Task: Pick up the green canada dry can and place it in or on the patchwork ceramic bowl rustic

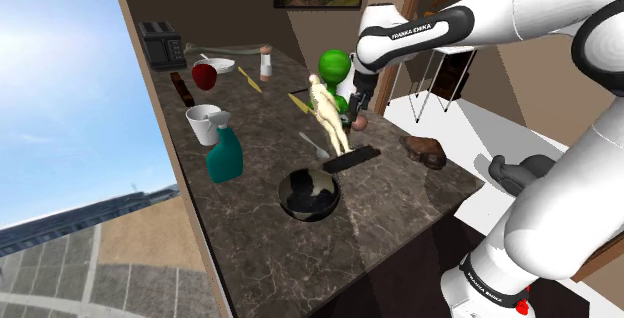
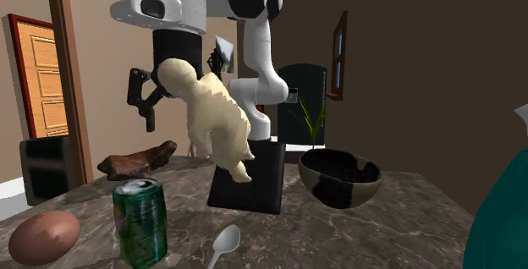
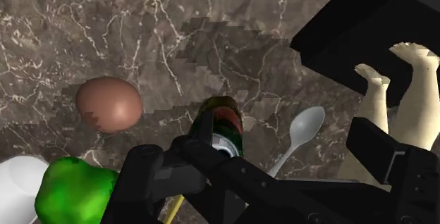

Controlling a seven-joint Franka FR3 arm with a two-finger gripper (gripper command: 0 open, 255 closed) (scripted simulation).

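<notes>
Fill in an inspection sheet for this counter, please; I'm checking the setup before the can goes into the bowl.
Surface: dark marble counter, with things spread across it.
Job's things: green can upright, apart from the dark-and-cream bowl.
Clutter: pale figurine tilted over a separate black slab, between can and bowl in the second exterior view; brown egg and white spoon beside the can; teal spray bottle, white cup, toaster.
Grippers: pincer open, above the can, holding nothing.
Cables: nothing seen.
Surroundings: sky beyond the counter's edge; wooden door.
</notes>
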